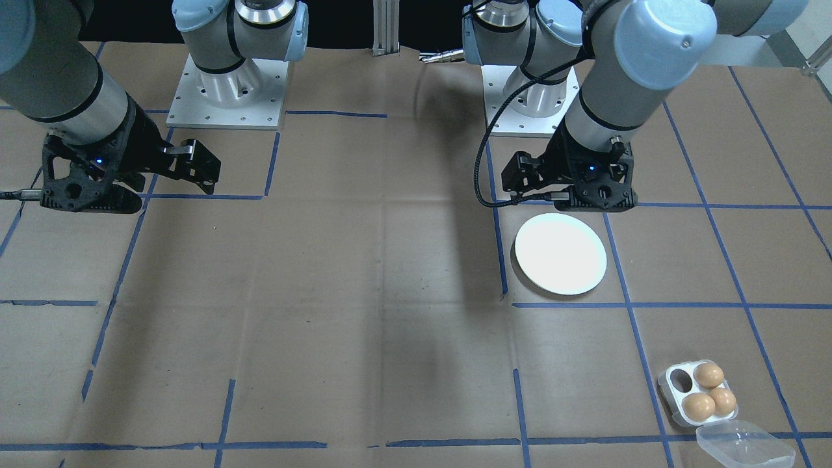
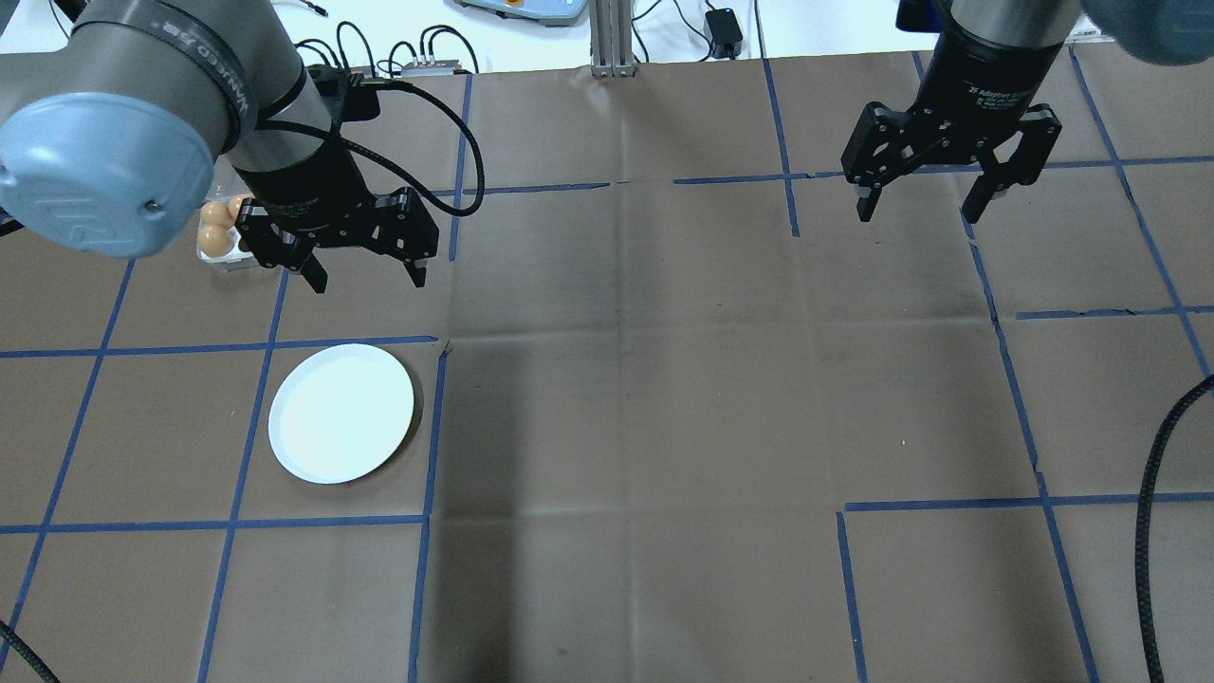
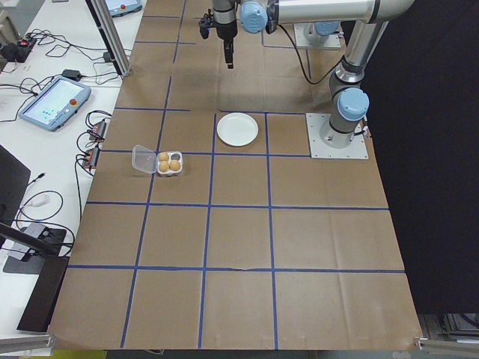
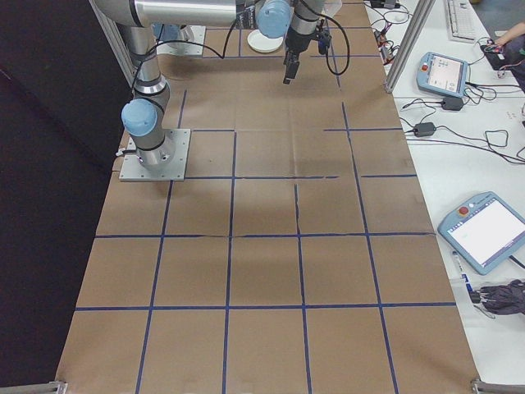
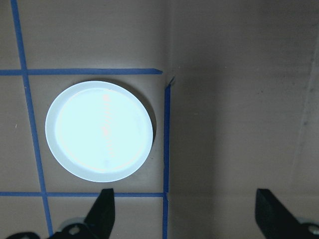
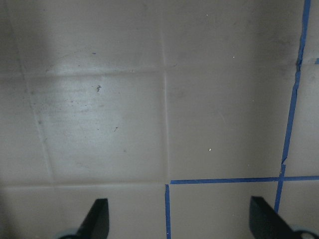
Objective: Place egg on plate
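So the table (image 2: 664, 379) is covered in brown paper with a grid of blue tape lines (image 2: 247, 427) all over it. Left arm (image 2: 190, 104) comes in big on the overhead view's left side, right arm (image 2: 1005, 47) at the top right, both hanging above the surface.

The left gripper (image 2: 365, 275) is up in the air with its jaws spread wide, nothing between them. In its wrist cam you can see both fingertips (image 5: 102, 209) at the bottom edge, far apart, with the plate just ahead of them. The right gripper (image 2: 925, 209) is the same deal: jaws wide apart, holding nothing, over bare paper well away from everything else.

The plate (image 2: 341, 413) is round, plain white, sitting flat inside one taped square on the robot's left side, with nothing on it.

The egg tray (image 1: 699, 393) is a small white four-cup thing near the table edge, well apart from the plate. Three brown eggs (image 1: 708, 375) are in it and one cup is bare. Its clear lid (image 1: 744, 445) is flipped open and lying beside the tray, touching it
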